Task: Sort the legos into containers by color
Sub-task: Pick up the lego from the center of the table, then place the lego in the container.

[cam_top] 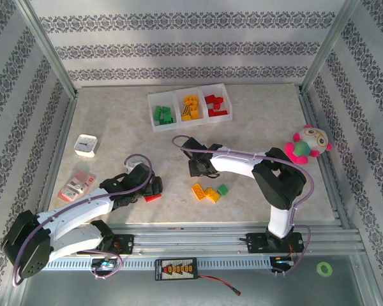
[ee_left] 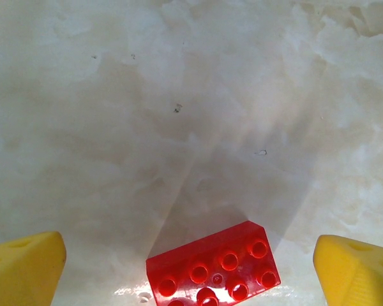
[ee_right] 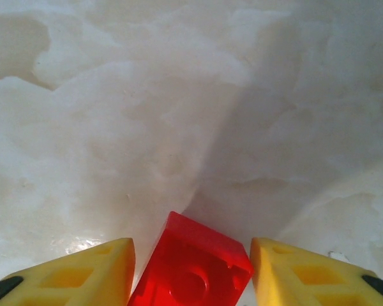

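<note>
Found one red brick (ee_right: 191, 280) on the table (ee_right: 115, 127), lodged between the fingers of the right gripper (ee_right: 191, 245), tips just beside both flanks; cannot tell whether clamped or merely bracketed. Judged a pickup bound for the red compartment of the containers (cam_top: 190, 122), well apart. Found a second red brick (ee_left: 214, 271) low between the wide-spread, empty left gripper (ee_left: 190, 248), apparently lined up likewise. Noted loose yellow and green legos (cam_top: 204, 192) near the right gripper.

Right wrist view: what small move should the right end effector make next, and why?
Probably close firmly on the red brick before any lift. It sits between the yellow fingers of the right end effector, which stand close at both its sides, but a firm grip is not certain here.
</note>
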